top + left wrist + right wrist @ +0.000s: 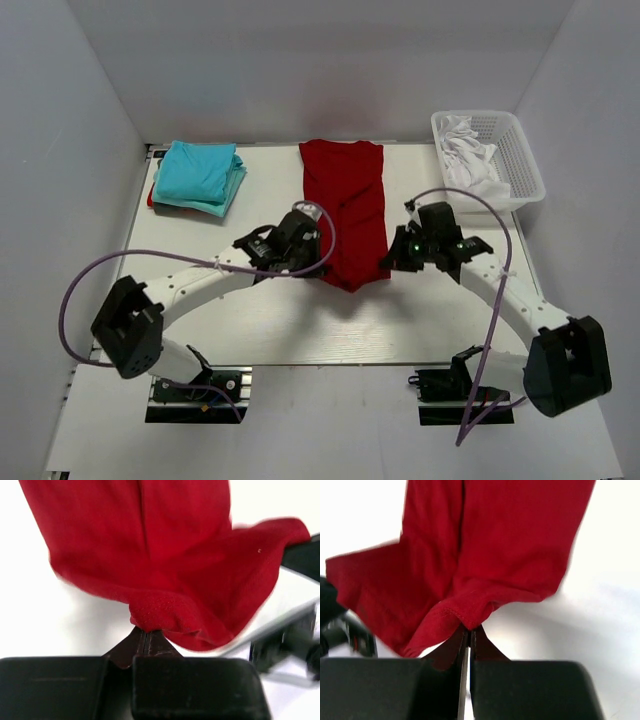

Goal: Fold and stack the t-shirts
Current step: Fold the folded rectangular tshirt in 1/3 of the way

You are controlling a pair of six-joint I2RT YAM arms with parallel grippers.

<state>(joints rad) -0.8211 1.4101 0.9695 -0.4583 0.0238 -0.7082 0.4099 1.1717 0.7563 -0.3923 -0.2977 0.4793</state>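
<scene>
A dark red t-shirt lies folded into a long strip down the middle of the table, its near end lifted. My left gripper is shut on the near left corner of the red shirt. My right gripper is shut on the near right corner. In both wrist views the jaws pinch a hem fold, the cloth hanging above the white table. A stack of folded turquoise t-shirts sits at the far left.
A white mesh basket with white cloth in it stands at the far right. A red edge shows under the turquoise stack. White walls enclose the table.
</scene>
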